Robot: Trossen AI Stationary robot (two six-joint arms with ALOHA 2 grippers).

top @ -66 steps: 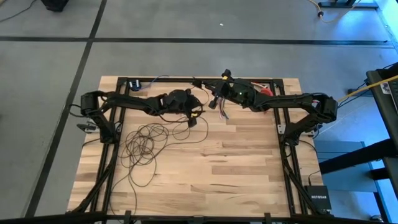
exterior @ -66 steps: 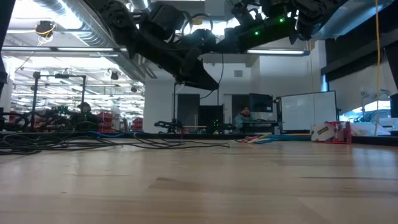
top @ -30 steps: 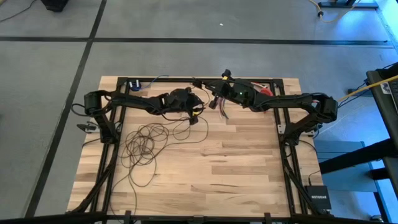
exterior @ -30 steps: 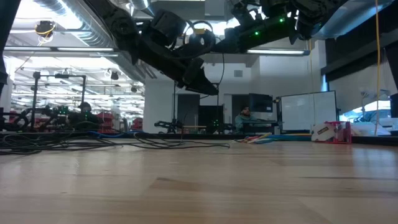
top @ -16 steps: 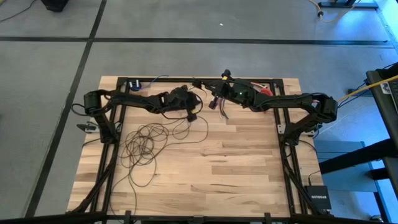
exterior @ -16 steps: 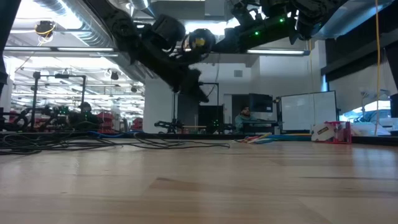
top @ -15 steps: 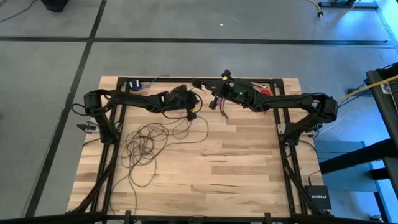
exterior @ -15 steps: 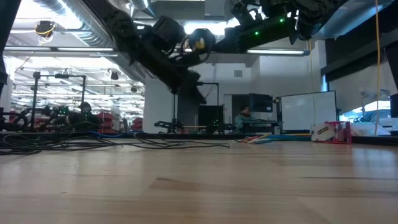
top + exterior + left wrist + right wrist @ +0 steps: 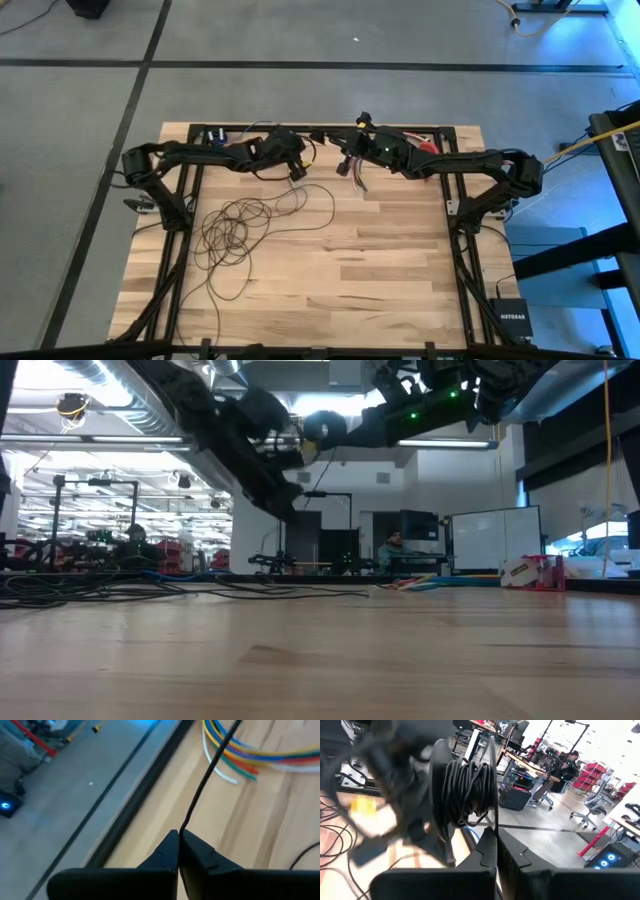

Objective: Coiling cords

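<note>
The cords are one thin dark wire. Much of it lies in loose loops [image 9: 235, 230] on the table's left half. A wound coil of it [image 9: 467, 787] stands right beyond the fingertips of my right gripper [image 9: 495, 834], which is shut, level, above the far edge [image 9: 335, 145]. My left gripper [image 9: 297, 174] hovers near the far edge, left of the right one, shut on a strand [image 9: 200, 785]. From it the strand runs back in a curve [image 9: 328, 205] to the loops. My left gripper pinches a single strand of the cord [image 9: 183, 826] between its two fingertips, slanting down toward the far edge. The strand leaves the tips as one straight line, lifted clear of the wood. My right gripper's shut fingertips [image 9: 490, 837] meet the coil's lower part [image 9: 487, 822], coming level. The coil stands above the tips, clear of the table; which strands are pinched is hidden by the fingers.
A short bundle of multicoloured wires [image 9: 235, 755] lies on the wood near the far edge, below the right gripper [image 9: 352, 178]. A red object [image 9: 428, 148] sits at the far right. The table's near and right parts are bare wood [image 9: 400, 260].
My left gripper has moved toward the table's far edge and a little left, tipping up from a steeper slant, and its fingers have closed on the cord. The strand between it and the loops has been drawn out and lifted; the loops stay where they were.
</note>
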